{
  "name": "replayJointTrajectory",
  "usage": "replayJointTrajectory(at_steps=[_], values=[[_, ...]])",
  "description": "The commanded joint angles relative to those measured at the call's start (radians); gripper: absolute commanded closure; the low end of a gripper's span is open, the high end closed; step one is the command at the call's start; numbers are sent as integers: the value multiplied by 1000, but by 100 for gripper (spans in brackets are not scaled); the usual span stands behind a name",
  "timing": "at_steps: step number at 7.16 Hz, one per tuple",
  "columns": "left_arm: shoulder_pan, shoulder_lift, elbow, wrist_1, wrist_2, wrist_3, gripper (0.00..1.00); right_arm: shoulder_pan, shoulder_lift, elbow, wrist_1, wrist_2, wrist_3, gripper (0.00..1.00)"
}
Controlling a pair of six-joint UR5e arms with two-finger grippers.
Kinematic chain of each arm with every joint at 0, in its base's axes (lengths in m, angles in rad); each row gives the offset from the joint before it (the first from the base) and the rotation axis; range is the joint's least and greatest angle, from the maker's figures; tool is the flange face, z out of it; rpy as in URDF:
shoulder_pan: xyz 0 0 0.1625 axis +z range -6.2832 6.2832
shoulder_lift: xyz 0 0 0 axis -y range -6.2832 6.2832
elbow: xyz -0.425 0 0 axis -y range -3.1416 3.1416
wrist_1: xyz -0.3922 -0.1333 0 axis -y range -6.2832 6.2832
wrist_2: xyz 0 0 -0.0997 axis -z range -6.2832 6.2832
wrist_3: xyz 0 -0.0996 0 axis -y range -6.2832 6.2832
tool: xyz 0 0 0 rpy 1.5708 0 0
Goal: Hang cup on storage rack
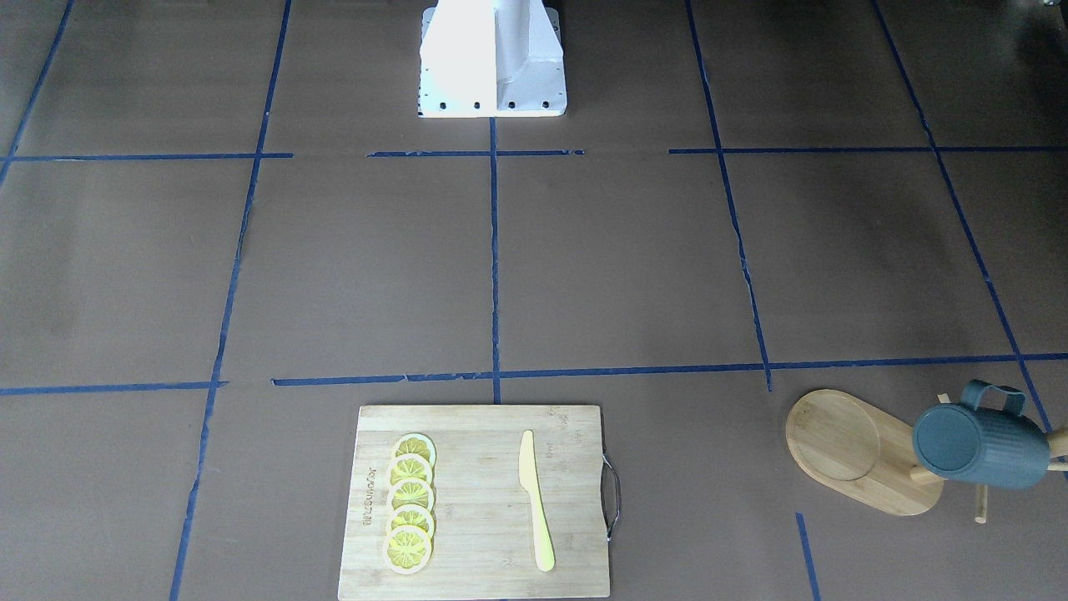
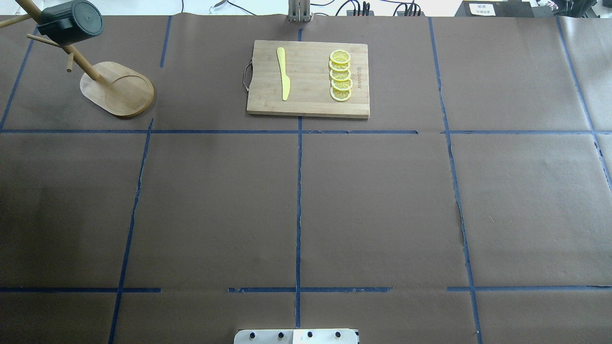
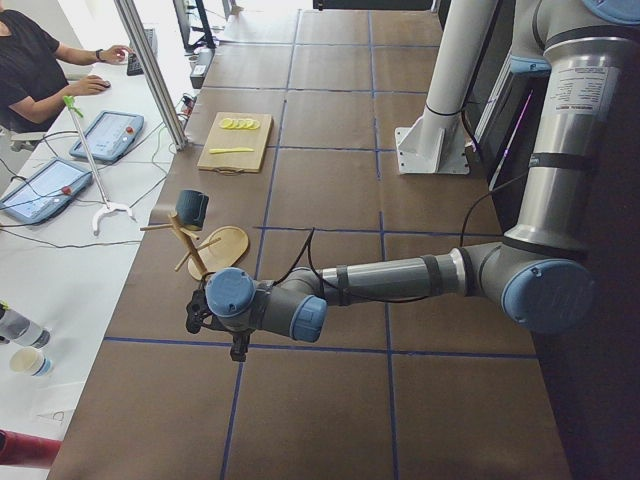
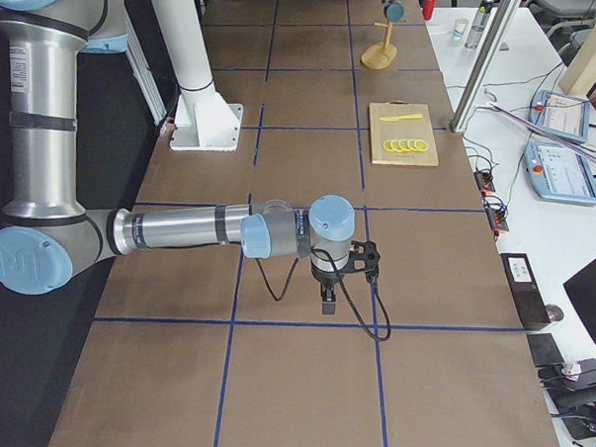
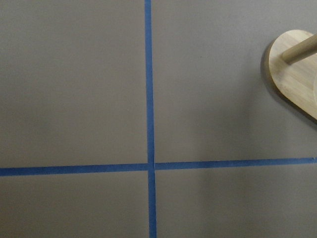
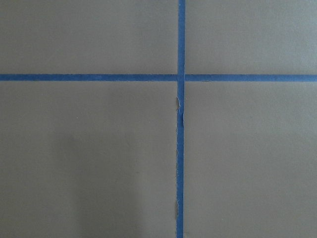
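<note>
The dark teal-grey cup point(image 1: 980, 446) hangs on a peg of the bamboo storage rack point(image 1: 843, 442), bottom facing out, handle at the post. Both show at the far left in the overhead view: the cup point(image 2: 71, 21) and the rack point(image 2: 117, 88). The left gripper point(image 3: 238, 348) shows only in the exterior left view, over the table short of the rack point(image 3: 222, 245) and apart from the cup point(image 3: 190, 208); I cannot tell if it is open. The right gripper point(image 4: 326, 299) shows only in the exterior right view, far from the rack point(image 4: 380, 54); I cannot tell its state. The rack base's edge shows in the left wrist view point(image 5: 292, 74).
A bamboo cutting board point(image 2: 308, 79) with several lemon slices point(image 2: 340, 75) and a yellow knife point(image 2: 283, 72) lies at the table's far middle. Blue tape lines cross the brown table cover. An operator point(image 3: 40, 70) sits beyond the table's far side.
</note>
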Motion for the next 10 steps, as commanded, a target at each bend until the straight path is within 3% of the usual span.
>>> replayJointTrajectory(at_steps=[1, 2, 3, 5, 7, 10], values=[[-8, -12, -163, 348, 89, 184, 0, 1, -1, -2, -3, -1, -5, 0], [-26, -12, -249, 490, 93, 247, 0, 1, -1, 0, -4, 0, -5, 0], [-29, 17, -269, 535, 82, 249, 0, 1, 0, -6, -6, 0, -5, 0], [-29, 102, -340, 540, 77, 242, 0, 1, 3, -11, -9, -6, -5, 0], [-31, 130, -328, 531, 18, 243, 0, 1, 6, -13, -9, 0, -12, 0], [-31, 181, -334, 471, 14, 252, 0, 1, 13, -31, -7, -1, -31, 0]])
